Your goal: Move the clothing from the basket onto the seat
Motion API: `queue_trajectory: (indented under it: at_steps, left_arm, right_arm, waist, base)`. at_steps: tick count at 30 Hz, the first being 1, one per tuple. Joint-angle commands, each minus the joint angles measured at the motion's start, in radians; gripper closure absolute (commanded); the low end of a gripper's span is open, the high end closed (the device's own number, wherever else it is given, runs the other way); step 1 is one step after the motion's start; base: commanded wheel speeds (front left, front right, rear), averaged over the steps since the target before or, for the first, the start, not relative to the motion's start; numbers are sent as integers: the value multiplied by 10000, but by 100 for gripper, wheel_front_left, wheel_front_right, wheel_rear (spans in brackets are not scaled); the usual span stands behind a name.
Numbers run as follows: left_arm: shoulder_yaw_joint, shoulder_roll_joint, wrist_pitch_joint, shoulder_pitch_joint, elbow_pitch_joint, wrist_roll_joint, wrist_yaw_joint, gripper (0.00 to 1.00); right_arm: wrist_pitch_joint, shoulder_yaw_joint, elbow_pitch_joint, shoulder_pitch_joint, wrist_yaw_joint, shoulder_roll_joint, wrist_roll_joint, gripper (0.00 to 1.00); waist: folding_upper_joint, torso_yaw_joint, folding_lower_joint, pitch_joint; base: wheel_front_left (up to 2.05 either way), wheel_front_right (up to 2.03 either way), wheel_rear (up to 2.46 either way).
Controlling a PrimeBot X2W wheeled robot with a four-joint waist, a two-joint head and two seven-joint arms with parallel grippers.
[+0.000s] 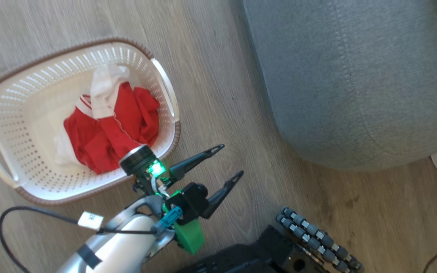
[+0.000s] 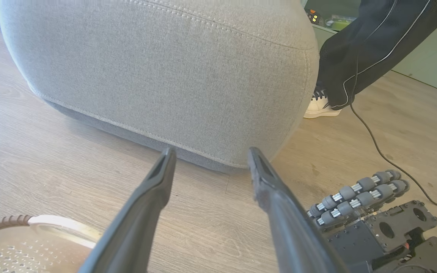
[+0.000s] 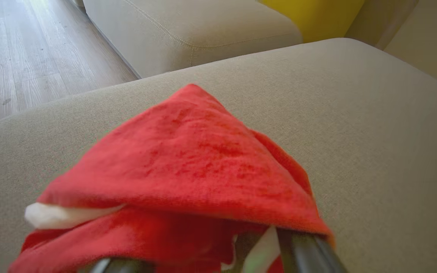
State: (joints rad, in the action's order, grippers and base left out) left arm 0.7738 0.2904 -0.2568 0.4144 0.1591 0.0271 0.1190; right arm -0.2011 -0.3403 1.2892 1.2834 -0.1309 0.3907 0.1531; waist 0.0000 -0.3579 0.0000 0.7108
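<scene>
**While One Garment Lies on the Seat: Contents and Counts**

As the head view shows, one basket [image 1: 10, 94] stands on the wood floor [image 1: 222, 57], near the seat [image 1: 355, 76] but not touching it; it holds a crumpled heap of clothing [image 1: 127, 121], red with white panels, lying toward the end nearer the seat; how many pieces make up the heap cannot be told; two handles [image 1: 165, 87] show on the rim, one at each short end.

Left tool [image 1: 230, 160]: positioned above the floor between basket and seat, just beside the basket's rim; its two dark fingers [image 1: 197, 159] stand spread apart with nothing between them.

Right tool [image 3: 203, 258]: one red garment [image 3: 188, 163] with a white edge lies on the seat's top surface and drapes over both fingers; the visible lower parts of the two fingers [image 3: 305, 254] stand wide apart, so the tool is not clamped on the cloth; the tips are hidden beneath it.

Other items, counted in the left wrist view: one white shoe [image 2: 319, 108] and one dark trouser leg [image 2: 370, 45] of a person, at the seat's corner; one dark cable [image 2: 378, 148] on the floor; two rows of grey rollers [image 2: 359, 189] on the robot's base.
</scene>
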Motion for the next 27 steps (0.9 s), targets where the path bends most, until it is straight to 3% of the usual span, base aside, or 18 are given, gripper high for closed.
queue_trajectory:
  at_steps: [1,8,20,27]
  left_arm:
    - [-162,-194,-49,35,-213,99,-46,0]
    - [-224,-1044,-49,-448,189,603,34,0]
    - [-664,-2044,-49,-1220,119,884,109,0]
    - [-718,-2237,-49,-1540,62,980,114,0]
  right_arm:
    - [80,134,-201,62,2,441,-151,0]
    - [750,582,-48,-495,2,878,-810,0]
    - [5341,1535,12,-1158,2,1123,-679,0]
    - [5814,2548,-348,-1089,2,1131,-216,0]
  waist:
    - [0,67,0,-363]
    - [0,269,0,-1820]
    - [0,749,0,-3693]
    - [0,1043,0,-4430]
  base:
    - [0,0,0]
    - [0,0,0]
    - [0,0,0]
    - [0,0,0]
